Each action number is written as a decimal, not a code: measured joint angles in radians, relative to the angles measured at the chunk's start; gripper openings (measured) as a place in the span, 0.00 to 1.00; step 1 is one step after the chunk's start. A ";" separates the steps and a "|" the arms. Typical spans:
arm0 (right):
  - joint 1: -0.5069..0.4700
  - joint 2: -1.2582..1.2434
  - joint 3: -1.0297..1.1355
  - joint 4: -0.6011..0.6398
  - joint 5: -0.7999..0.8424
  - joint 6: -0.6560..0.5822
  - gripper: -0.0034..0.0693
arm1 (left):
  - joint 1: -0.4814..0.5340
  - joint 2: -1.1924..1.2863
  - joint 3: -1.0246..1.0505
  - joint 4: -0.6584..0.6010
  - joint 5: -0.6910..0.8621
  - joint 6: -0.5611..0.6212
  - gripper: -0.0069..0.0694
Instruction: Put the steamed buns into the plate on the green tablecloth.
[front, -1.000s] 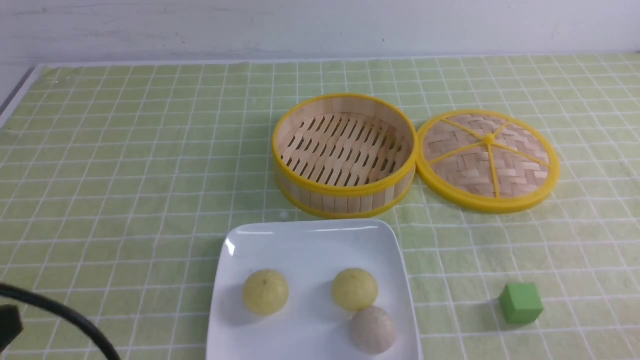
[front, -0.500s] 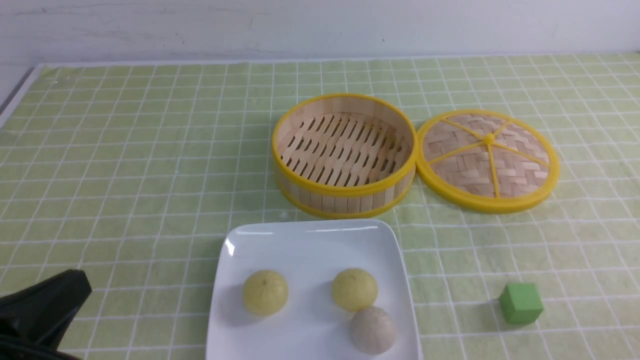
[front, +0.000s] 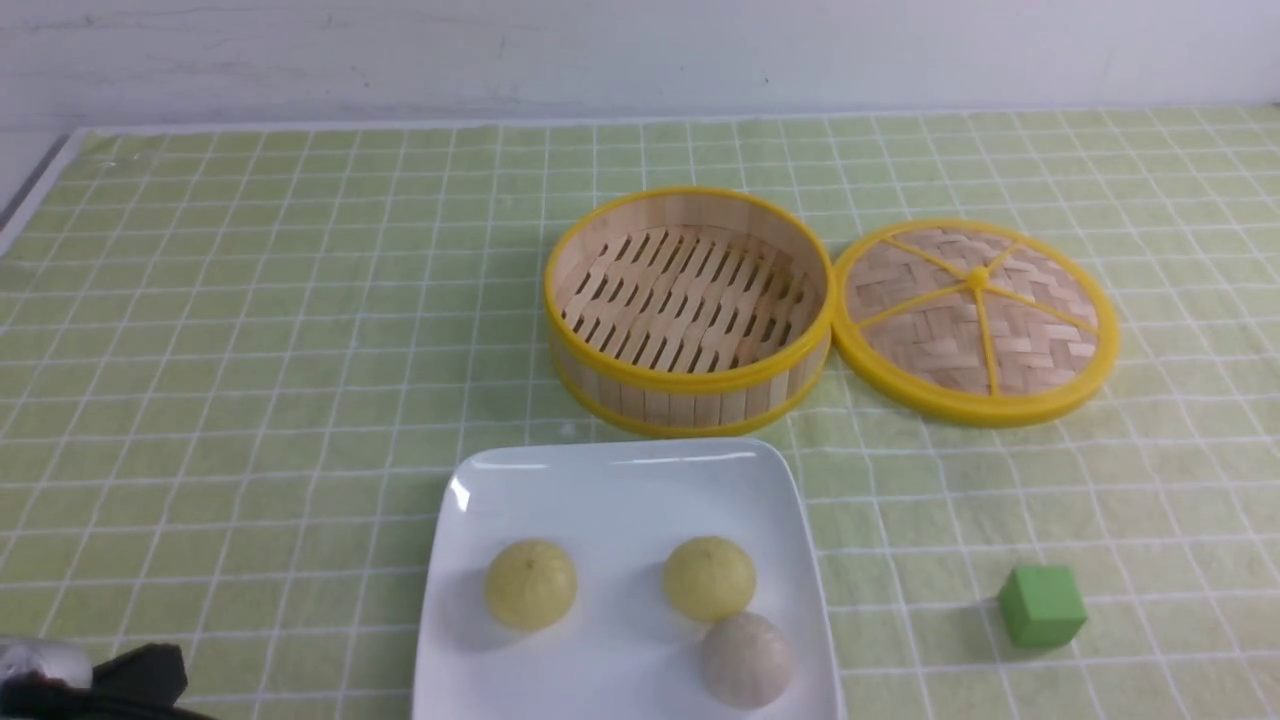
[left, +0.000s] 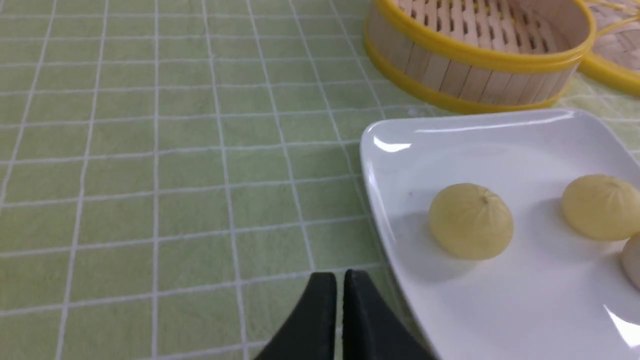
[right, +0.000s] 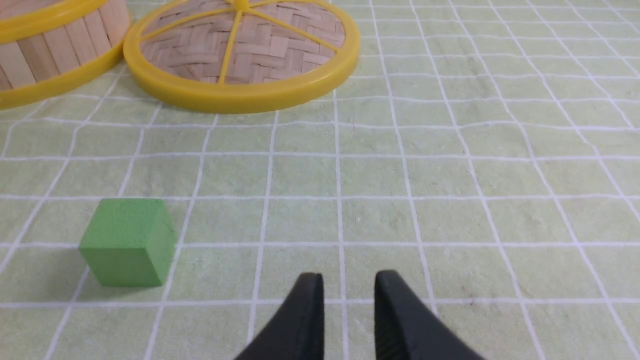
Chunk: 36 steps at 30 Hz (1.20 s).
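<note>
Front and wrist views of the plate (front: 620, 480) as landmark, lying on the green tablecloth (front: 250, 330) on the robot's side of the steamer basket (front: 688, 305), its far rim just beside the basket's wall. Both steamed buns already on the plate: the left bun (front: 530, 584) toward its left half, the right bun (front: 709, 578) toward its right half, well apart from each other. Grey-beige bun (front: 745, 659) also on the plate, touching or almost touching the right bun on the near side. Basket empty; woven lid (front: 975, 320) flat on the cloth to the right of the basket, rims touching or nearly so. Green cube (front: 1042, 605) well to the right of the plate. Left gripper (left: 339, 285) well above bare cloth just beside the plate's left edge, fingers almost together with a thin slit between, holding nothing; left bun ahead and to its right, across the plate's rim. Right gripper (right: 345, 287) to the right of the plate beyond the cube, over bare cloth, jaws parted by a narrow gap, empty. Left arm judged the nearer to the plate, though nothing apparently left to carry: task judged complete.
</note>
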 joint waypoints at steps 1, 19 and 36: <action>0.000 0.000 0.000 0.000 0.000 0.000 0.30 | 0.066 0.000 0.042 -0.039 -0.025 0.031 0.16; 0.000 0.000 0.000 0.000 0.000 0.000 0.32 | 0.464 -0.282 0.205 -0.105 -0.042 0.264 0.18; 0.000 0.000 0.000 0.000 0.000 0.000 0.36 | 0.386 -0.282 0.205 -0.104 -0.041 0.263 0.21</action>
